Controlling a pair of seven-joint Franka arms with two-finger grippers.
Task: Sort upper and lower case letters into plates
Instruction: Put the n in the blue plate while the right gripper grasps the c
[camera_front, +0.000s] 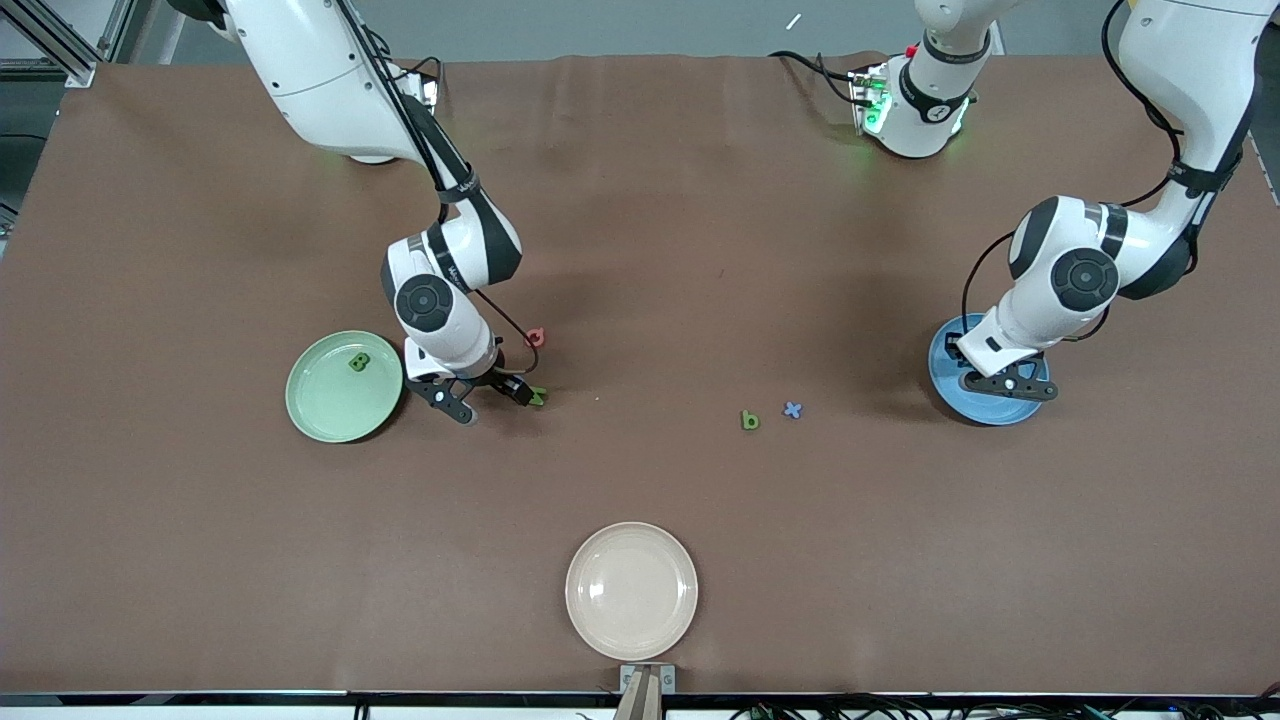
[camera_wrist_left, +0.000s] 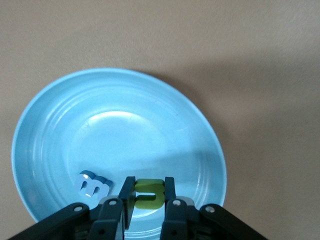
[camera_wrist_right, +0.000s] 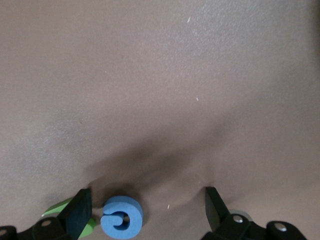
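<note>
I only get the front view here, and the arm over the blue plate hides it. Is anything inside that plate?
Observer: Yes. The left wrist view shows a small blue letter lying in the blue plate.
Operator: Is that gripper carrying something?
Observer: The left gripper is shut on a green letter above the plate.
Operator: And the other arm, beside the green plate?
Observer: The right gripper is open, low over the table, with a curled blue letter between its fingers.

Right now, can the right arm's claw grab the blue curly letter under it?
Probably yes. The right gripper is open, the blue letter lies between its fingers on the table, and nothing covers it.
</note>
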